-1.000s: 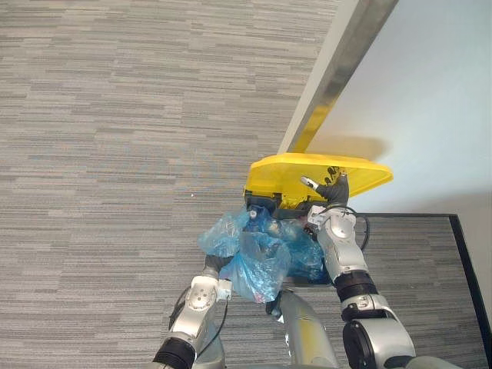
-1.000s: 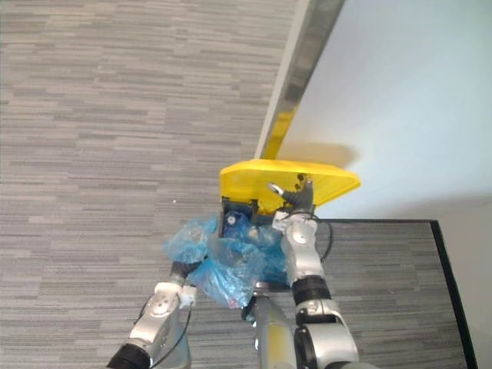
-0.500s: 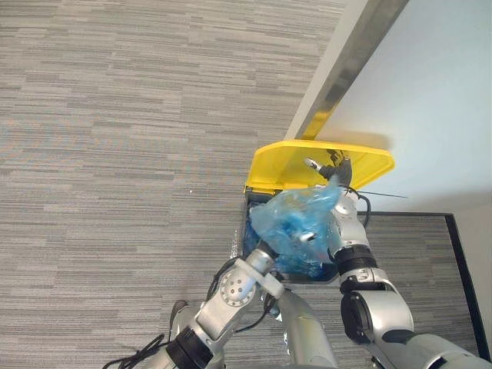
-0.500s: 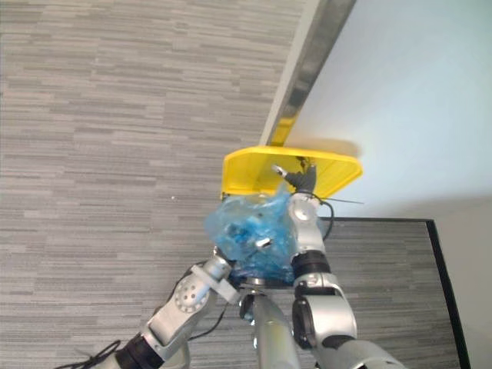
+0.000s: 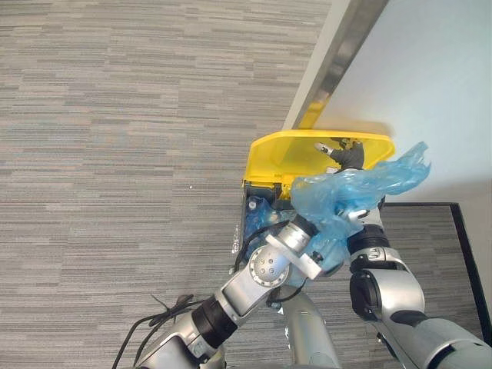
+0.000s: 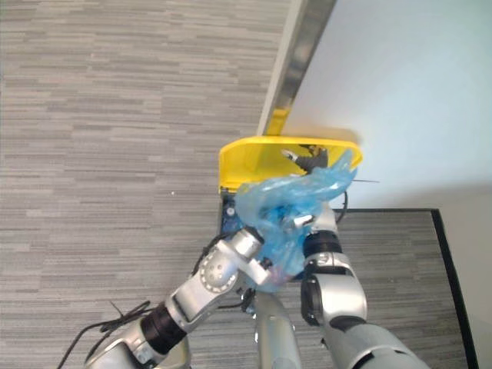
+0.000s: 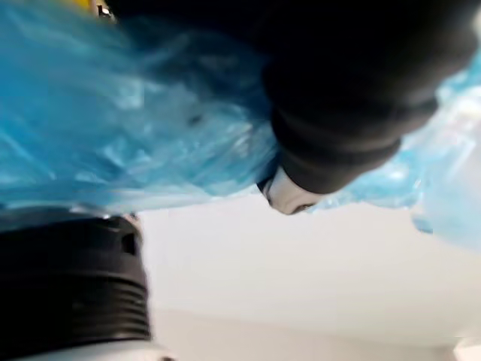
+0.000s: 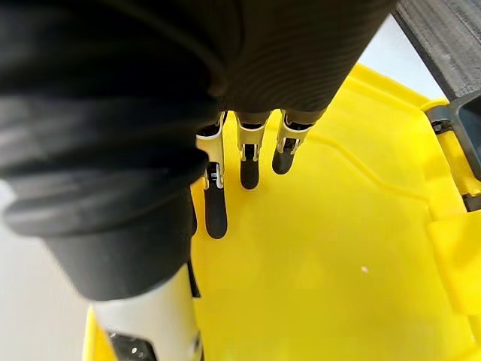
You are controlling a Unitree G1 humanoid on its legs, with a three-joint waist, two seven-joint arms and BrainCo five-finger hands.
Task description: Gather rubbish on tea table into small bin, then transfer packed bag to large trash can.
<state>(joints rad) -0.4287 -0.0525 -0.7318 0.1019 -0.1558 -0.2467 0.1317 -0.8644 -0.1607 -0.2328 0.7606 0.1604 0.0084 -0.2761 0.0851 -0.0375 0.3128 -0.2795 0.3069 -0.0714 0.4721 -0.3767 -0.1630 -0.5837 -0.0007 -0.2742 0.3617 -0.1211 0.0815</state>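
Right hand (image 5: 347,153) is pressing straight fingers (image 8: 215,203) against the yellow plastic flip lid (image 5: 283,158), propping the large dark trash can (image 5: 246,215) open. I'm carrying the crumpled translucent blue rubbish bag (image 5: 346,191) on my left hand (image 5: 304,227), just above the can's mouth. The plastic covers much of that hand, but its fingers are closed on the bag. I judge this is the drop-off: next I'm lowering the bag inside and letting go.

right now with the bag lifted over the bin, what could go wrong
1. The blue bag, carried by the left hand, drapes across the right arm, not yet inside the large trash can; it could snag or fall outside.
2. The right hand props the yellow lid with straight fingers only; a slip could drop the lid onto the bag.
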